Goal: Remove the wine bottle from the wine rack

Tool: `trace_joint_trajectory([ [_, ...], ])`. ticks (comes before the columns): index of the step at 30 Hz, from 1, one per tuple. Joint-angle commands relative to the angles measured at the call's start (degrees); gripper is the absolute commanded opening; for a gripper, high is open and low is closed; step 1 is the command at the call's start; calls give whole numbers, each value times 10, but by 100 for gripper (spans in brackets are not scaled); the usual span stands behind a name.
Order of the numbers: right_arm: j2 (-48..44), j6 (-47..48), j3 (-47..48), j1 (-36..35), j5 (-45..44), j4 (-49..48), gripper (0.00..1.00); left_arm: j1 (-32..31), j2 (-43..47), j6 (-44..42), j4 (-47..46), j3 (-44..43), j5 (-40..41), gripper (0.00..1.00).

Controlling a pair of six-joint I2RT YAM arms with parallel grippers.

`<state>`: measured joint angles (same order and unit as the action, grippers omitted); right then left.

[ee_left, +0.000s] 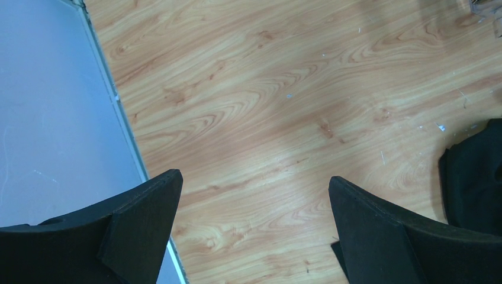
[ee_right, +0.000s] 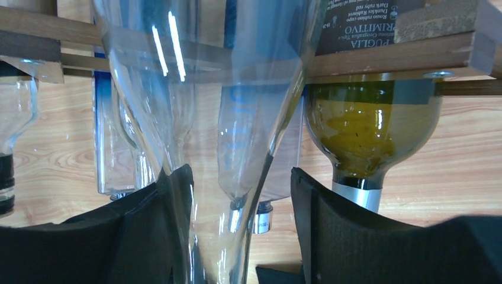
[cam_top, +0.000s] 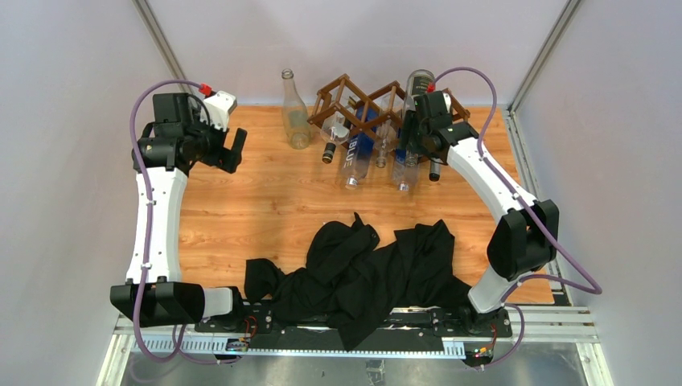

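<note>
Both my right fingers (ee_right: 331,225) flank the neck of the clear wine bottle (ee_right: 207,177), half-wide, not yet pinching; it lies in the wine rack (ee_right: 385,56). Next I should squeeze, then draw out. My left fingers (ee_left: 136,231) gape.

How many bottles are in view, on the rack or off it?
7. One clear glass bottle stands upright left of the dark brown wooden lattice rack; six lie in it, necks toward the arms. The right arm may hide more.

clear bottle (ee_right: 207,118) neck cut off by your right wrist view's bottom edge, green bottle (ee_right: 367,130) label cropped above, black cloth (ee_left: 473,177) clipped in left wrist view
</note>
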<state>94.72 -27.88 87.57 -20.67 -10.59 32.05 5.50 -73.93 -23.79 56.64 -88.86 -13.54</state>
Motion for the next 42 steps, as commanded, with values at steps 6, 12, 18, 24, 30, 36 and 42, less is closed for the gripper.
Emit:
trace_joint_trajectory([
  [6, -42, -26, -30, 7, 15, -47, 48, 4, 9, 2, 1, 15, -15, 100],
  [12, -66, -27, -27, 7, 41, -63, 1, 4, 16, -7, 1, 28, -12, 100],
  [18, -93, -26, -23, 7, 60, -73, 0, 3, 9, -10, 2, 36, -6, 100],
  [24, -141, -28, -17, 8, 83, -89, 0, 4, 20, -26, 2, 40, -31, 100],
  [30, -181, -39, -19, 7, 130, -107, 0, 4, 38, -62, 1, 38, -78, 100],
  [36, -206, -58, -25, 7, 172, -105, 0, 3, 61, -119, 1, 47, -114, 100],
  [42, -226, -94, -38, 7, 223, -115, 0, 4, 97, -193, 1, 64, -143, 100],
])
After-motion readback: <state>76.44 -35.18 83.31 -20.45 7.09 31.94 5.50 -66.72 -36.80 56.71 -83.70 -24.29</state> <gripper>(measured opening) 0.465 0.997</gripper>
